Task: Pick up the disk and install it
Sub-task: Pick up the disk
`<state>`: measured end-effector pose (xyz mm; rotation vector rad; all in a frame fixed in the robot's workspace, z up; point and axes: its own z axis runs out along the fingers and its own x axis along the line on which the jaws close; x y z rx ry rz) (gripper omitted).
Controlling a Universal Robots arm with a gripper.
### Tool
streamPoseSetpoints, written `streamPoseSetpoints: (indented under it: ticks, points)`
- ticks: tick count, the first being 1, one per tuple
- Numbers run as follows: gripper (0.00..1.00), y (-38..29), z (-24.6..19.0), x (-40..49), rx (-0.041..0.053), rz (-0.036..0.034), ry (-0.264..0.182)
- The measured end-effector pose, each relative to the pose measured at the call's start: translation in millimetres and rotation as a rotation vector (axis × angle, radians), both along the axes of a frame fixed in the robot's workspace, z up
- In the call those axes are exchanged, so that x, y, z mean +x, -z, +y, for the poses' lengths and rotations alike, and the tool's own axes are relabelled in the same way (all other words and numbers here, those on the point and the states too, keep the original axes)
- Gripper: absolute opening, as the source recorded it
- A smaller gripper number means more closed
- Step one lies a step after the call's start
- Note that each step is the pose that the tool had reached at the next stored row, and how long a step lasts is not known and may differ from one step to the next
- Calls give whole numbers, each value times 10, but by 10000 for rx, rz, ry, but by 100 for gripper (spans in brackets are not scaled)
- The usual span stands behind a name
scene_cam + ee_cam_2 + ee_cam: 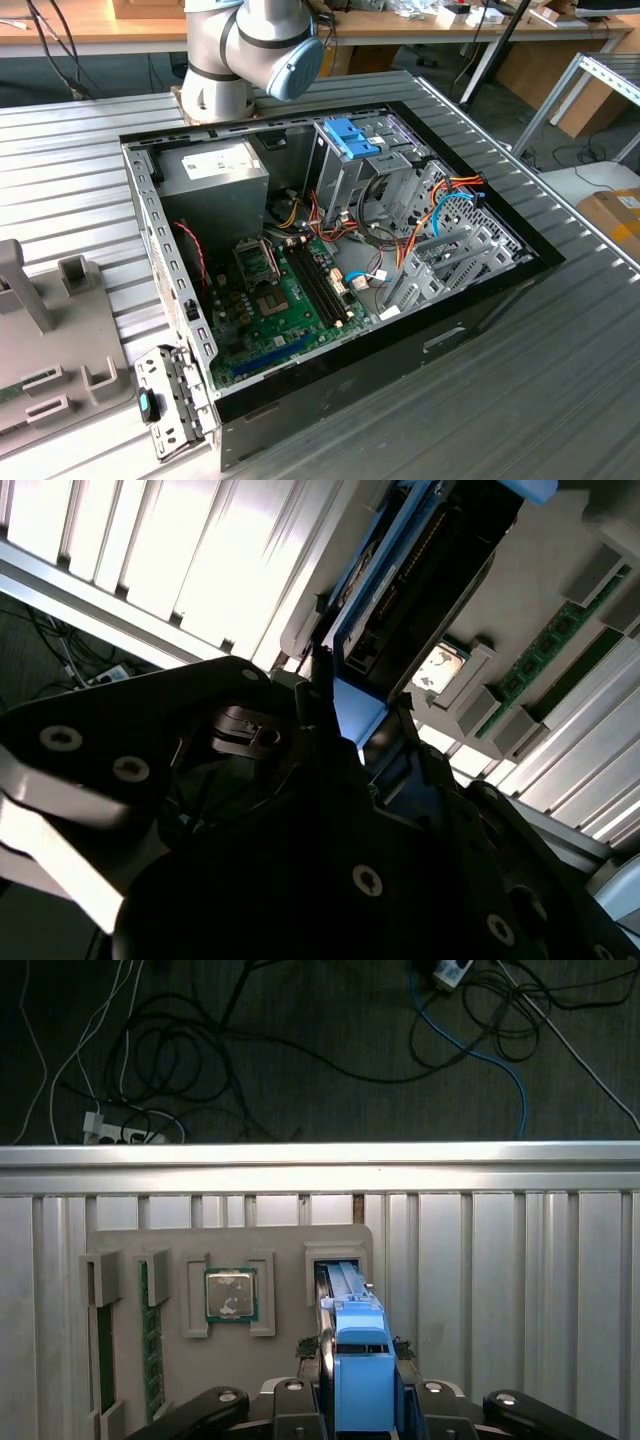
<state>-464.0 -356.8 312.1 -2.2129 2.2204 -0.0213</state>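
In the tool (362, 1352), seemingly, blue-framed disk (352, 1305)

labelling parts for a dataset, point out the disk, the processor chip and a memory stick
disk (360, 1365): first wrist view, on its light blue bracket.
processor chip (231, 1293): first wrist view, middle of its metal lid.
memory stick (152, 1338): first wrist view, on its green board.

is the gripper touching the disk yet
Touching. In the first wrist view the gripper clamps the disk on both sides with no gap.
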Motion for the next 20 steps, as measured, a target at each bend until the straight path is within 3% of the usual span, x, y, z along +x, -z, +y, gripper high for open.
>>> streamPoseSetpoints:
  ticks: [4,10,20]
  points:
    - [37,-12,0,0,0,-1,-145]
    - [37,-112,0,0,-1,0,-144]
    - [37,-119,0,0,0,-1,-144]
